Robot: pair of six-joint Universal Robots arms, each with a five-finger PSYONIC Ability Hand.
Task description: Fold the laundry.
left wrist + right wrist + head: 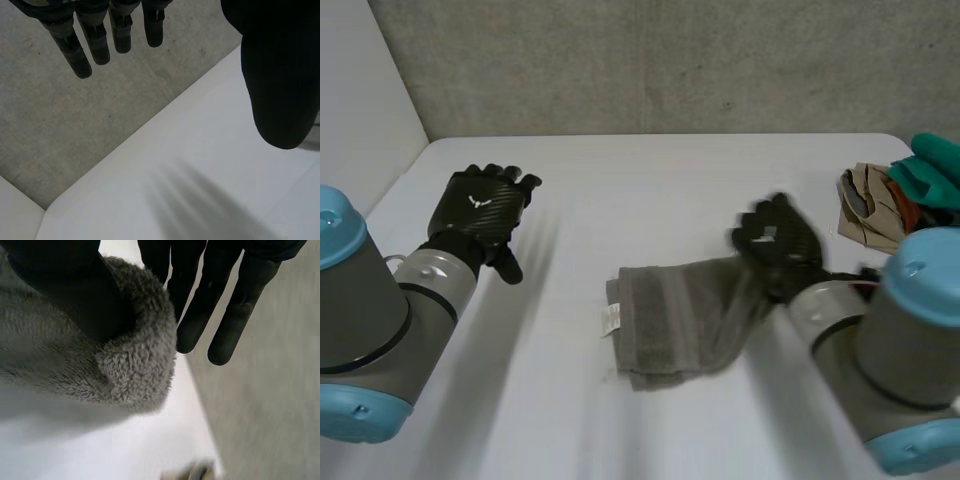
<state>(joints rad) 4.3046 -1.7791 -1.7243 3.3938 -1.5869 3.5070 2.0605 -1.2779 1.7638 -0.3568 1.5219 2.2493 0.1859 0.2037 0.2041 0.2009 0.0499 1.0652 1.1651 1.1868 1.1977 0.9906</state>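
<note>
Grey towel point(665, 320) is seen mid-table point(650, 180), bunched in a rough narrow fold, not yet squared off. Its far-right end is pinched by the right hand point(778, 240), thumb against straight fingers. Left hand point(480, 205) is held open over bare table, well apart, holding nothing. Unfolded clothes pile point(875, 208) is left waiting. White tag point(611, 319) is noted at the towel's edge; writing unreadable.

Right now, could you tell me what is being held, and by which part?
Right hand pinches the grey towel at its end; left hand holds nothing.
</note>
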